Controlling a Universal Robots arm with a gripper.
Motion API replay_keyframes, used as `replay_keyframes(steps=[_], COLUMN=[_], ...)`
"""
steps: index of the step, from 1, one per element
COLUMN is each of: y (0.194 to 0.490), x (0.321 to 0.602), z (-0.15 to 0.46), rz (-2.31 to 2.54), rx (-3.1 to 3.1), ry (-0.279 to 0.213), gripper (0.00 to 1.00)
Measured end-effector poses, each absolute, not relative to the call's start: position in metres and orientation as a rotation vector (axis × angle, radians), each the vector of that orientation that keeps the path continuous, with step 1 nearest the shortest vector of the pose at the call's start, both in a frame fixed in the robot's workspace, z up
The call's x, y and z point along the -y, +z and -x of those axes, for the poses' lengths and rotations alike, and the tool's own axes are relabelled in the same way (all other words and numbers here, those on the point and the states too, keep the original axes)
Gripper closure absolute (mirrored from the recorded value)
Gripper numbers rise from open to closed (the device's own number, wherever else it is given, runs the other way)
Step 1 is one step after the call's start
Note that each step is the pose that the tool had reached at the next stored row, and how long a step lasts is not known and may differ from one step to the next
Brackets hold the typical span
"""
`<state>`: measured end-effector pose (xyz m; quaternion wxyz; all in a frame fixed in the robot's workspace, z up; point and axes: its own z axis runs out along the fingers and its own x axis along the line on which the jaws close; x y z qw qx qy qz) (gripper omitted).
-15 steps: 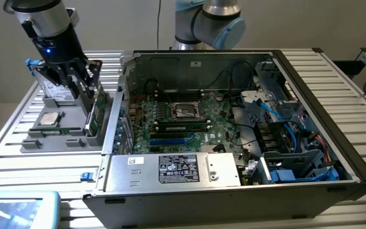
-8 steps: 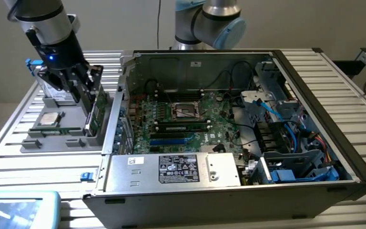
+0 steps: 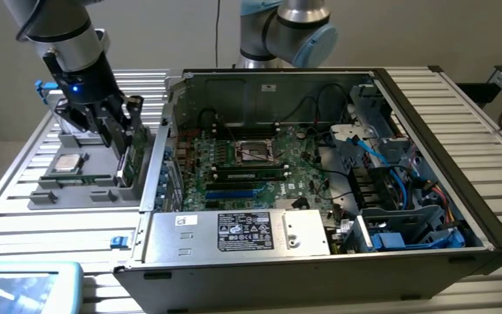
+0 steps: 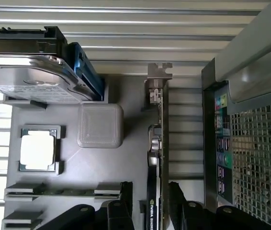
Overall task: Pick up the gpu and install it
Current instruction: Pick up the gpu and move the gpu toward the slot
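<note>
The gripper (image 3: 114, 134) (image 4: 149, 192) is released, its two black fingers (image 4: 121, 207) spread wide and set down on either side of the gpu (image 3: 131, 160) (image 4: 157, 139); a gap shows between each finger and the card, so nothing is grasped; the gpu stands on its edge in a slot of the grey tray (image 3: 76, 194) (image 4: 102, 167), its silver end bracket (image 4: 158, 72) at the end away from the fingers; in the exterior view the tray lies to the left of the computer case (image 3: 233, 85) (image 4: 255, 158), and the card sits along the tray's side nearest the case; the tray also holds a square grey block (image 4: 99, 125) just beside the card, a processor chip (image 4: 37, 149) in its own pocket, a memory stick (image 4: 63, 191) and a silver hard drive (image 4: 28, 74); the case lies open, its green motherboard (image 3: 242, 163) facing up; tray and case both rest on a slatted metal table (image 3: 24, 222) (image 4: 126, 28).
</note>
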<state>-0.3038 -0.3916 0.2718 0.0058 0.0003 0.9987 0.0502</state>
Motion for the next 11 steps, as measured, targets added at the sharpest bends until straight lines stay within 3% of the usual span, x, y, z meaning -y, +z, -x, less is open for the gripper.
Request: replay_keyframes(steps=[11], y=[0.259], x=[0.392], z=[0.304], rz=[0.02], rx=[-3.103], ry=[0.167], gripper=[0.56])
